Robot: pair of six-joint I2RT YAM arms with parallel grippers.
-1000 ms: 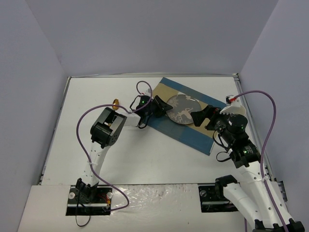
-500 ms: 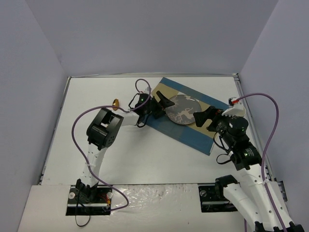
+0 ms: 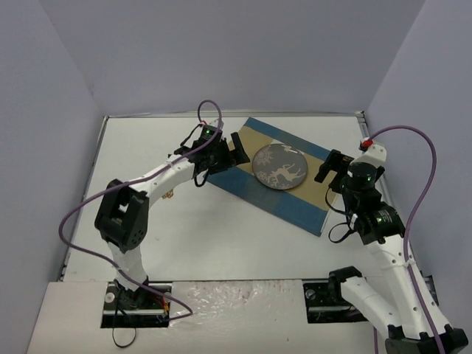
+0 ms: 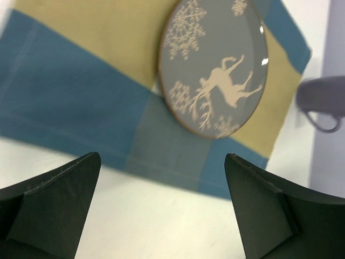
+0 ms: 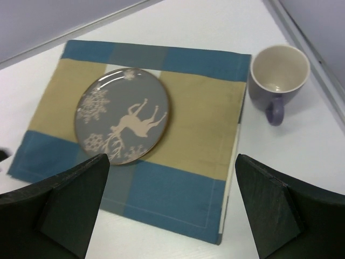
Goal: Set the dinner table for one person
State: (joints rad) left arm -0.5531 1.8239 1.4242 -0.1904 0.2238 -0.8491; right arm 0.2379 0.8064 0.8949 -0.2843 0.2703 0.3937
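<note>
So far the white surface (image 3: 221,243) — spread under both arms — carries a striped placemat (image 3: 295,206) lying askew on its far right part, a deer-patterned plate (image 3: 279,167) on the mat, and a purple mug (image 5: 277,73) just beside the mat's edge. No cutlery shows on the mat, so that is probably left to do. The left pincer (image 4: 161,159) and right pincer (image 5: 172,159) both gape wide and empty — each hangs near the mat, touching nothing.

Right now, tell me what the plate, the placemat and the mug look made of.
Plate: likely glazed ceramic, glossy; bright glints near its rim in the left wrist view.
Placemat: woven cloth, matte; stitched hem, no shine.
Mug: probably ceramic, smooth glaze; purple outside, cream inside, thick rim.
</note>
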